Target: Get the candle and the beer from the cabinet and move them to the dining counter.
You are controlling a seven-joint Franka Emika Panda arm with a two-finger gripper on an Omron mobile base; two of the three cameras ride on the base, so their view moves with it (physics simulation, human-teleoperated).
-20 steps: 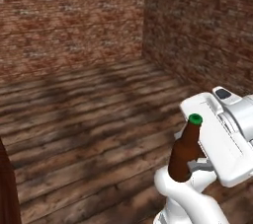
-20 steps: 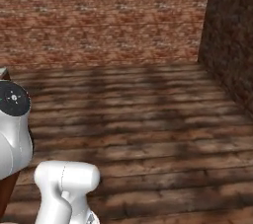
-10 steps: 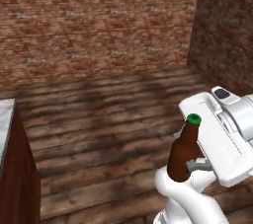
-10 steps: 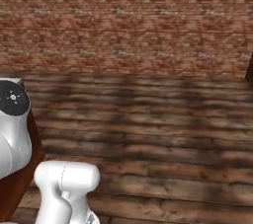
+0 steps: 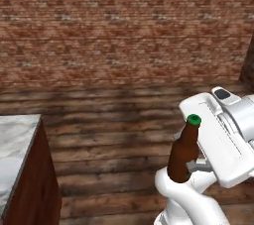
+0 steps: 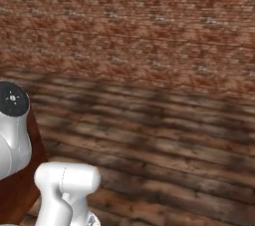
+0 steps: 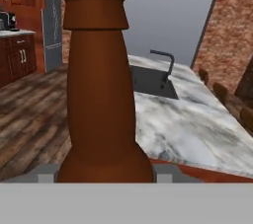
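We carry the beer point(image 5: 182, 155), a small dark brown glass bottle with a green cap, upright in our pincer point(image 5: 191, 169). In the left base view the bottle stands against the front of our white hand, its cap near the top edge of the hand and its lower body pressed between the grey fingers point(image 5: 202, 167); the pincer is clenched around the bottle's body. In the hand view the bottle point(image 7: 102, 94) rises right before the lens, with a grey finger pad point(image 7: 170, 174) showing at either side of its body, touching the glass.

Behind the bottle in the hand view lies the dining counter point(image 7: 197, 129), a large island with a white-grey veined marble top and reddish wooden sides. A black sink point(image 7: 148, 82) with a thin black faucet point(image 7: 165, 62) is set into its far end, and dark wooden stools point(image 7: 221, 92) line its right edge. Further off on the left stand reddish-brown lower cabinets point(image 7: 17, 57) beside a grey refrigerator point(image 7: 52, 30).

In the left base view a corner of the same marble top point(image 5: 15, 154) sits at the lower left, well apart from the bottle, with its wooden side point(image 5: 42, 189) dropping to the dark plank floor point(image 5: 114, 135). A red-brown brick wall point(image 5: 124, 26) closes the background in both base views.
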